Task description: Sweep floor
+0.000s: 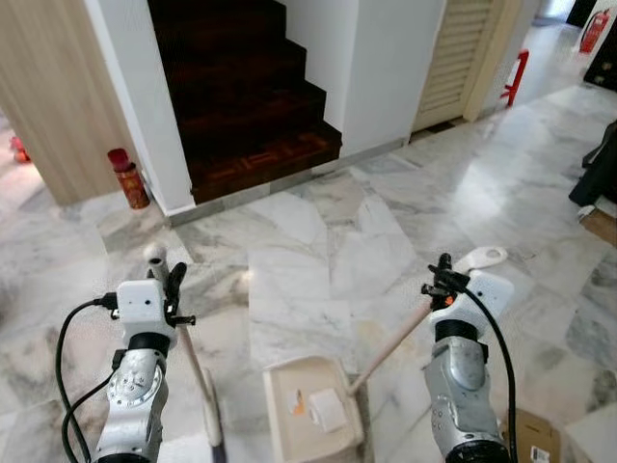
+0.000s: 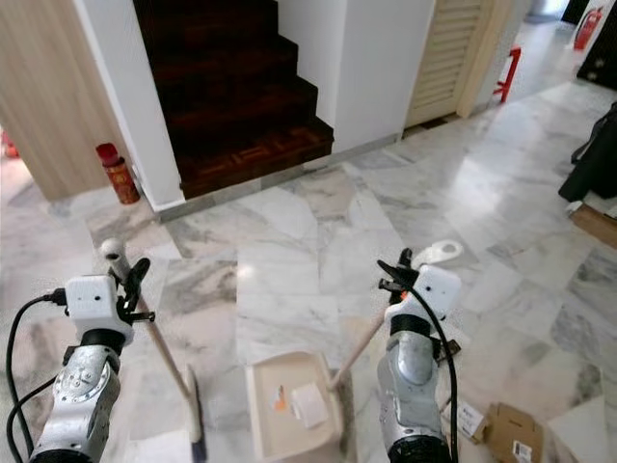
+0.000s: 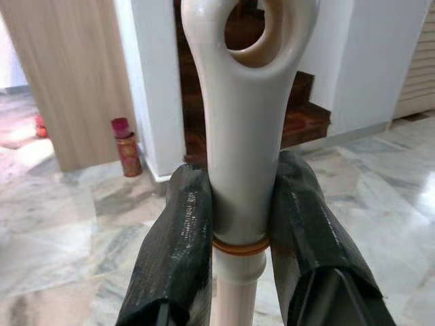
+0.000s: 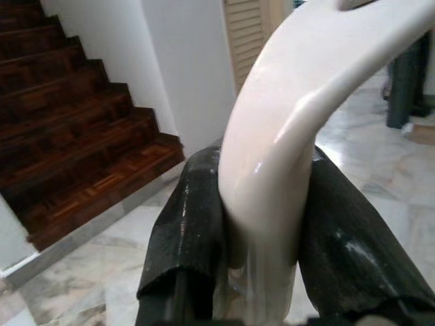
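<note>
Marble floor (image 1: 318, 222), white with grey veins, lies before the robot and reaches to a dark wooden staircase (image 1: 241, 96) between white walls. At the far left, a red cylinder-shaped can (image 1: 127, 178) stands on the floor beside a light wood panel (image 1: 48, 96).

On the left, the left hand (image 1: 174, 289) is clamped on the cream plastic handle of a broom (image 1: 193, 362); in the left wrist view the two black fingers (image 3: 180, 251) press on both sides of the handle just under its hanging hole. The broom goes down to the floor close to the left arm.

Near the middle, a cream plastic dustpan (image 1: 308, 410) rests on the floor, and inside it are a white piece of paper (image 1: 326, 408) and a small orange scrap (image 1: 299, 406). Its long handle rises obliquely to the right.

On the right, the right hand (image 1: 442, 278) is closed tightly on the curved white top of this dustpan handle, one finger (image 4: 187, 224) at each side. A flat brown cardboard box (image 2: 508, 432) lies on the floor near the right arm.
</note>
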You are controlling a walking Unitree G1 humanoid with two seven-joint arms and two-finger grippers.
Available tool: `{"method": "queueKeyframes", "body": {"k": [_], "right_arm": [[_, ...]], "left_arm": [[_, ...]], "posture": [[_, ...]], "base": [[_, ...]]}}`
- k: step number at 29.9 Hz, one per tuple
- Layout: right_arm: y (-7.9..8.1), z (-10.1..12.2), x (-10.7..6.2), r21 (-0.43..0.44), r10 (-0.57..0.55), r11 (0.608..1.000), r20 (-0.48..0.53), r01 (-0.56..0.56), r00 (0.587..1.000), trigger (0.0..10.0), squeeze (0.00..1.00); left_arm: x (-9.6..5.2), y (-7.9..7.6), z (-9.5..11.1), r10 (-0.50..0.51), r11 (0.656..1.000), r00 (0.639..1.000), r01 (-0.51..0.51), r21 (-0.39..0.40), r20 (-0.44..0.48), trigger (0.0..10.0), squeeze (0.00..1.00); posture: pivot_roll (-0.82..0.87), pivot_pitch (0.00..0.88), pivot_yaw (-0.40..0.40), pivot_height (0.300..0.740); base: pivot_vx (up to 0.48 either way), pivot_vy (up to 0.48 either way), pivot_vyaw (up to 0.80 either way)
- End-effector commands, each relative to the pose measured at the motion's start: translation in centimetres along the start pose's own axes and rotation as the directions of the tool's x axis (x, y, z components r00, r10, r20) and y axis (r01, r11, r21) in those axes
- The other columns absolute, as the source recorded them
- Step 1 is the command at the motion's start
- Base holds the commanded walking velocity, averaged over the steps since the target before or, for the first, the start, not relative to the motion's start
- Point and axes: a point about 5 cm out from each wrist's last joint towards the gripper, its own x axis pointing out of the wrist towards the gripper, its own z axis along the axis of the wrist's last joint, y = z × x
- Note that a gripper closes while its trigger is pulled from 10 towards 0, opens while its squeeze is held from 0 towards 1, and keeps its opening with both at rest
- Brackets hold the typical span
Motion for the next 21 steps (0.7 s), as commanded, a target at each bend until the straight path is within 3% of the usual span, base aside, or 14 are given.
{"method": "queueKeyframes", "body": {"k": [1, 21], "right_arm": [[0.33, 1.24, 0.58, 0.024, 0.011, 1.000, 0.049, -0.013, 0.999, 10.0, 0.00], [0.44, 1.42, 0.64, 0.015, 0.039, 0.999, 0.051, -0.040, 0.998, 10.0, 0.00]], "left_arm": [[0.53, -0.07, 1.15, 0.003, 1.000, 0.999, -0.003, 0.007, 0.051, 10.0, 0.00], [0.37, -0.17, 1.14, 0.019, 1.000, 0.998, -0.018, -0.006, 0.052, 10.0, 0.00]], "posture": [[-0.02, 0.000, -0.030, 0.740], [-0.01, 0.004, -0.046, 0.740]], "base": [[0.000, 0.274, 0.00], [0.000, 0.280, 0.00]]}}
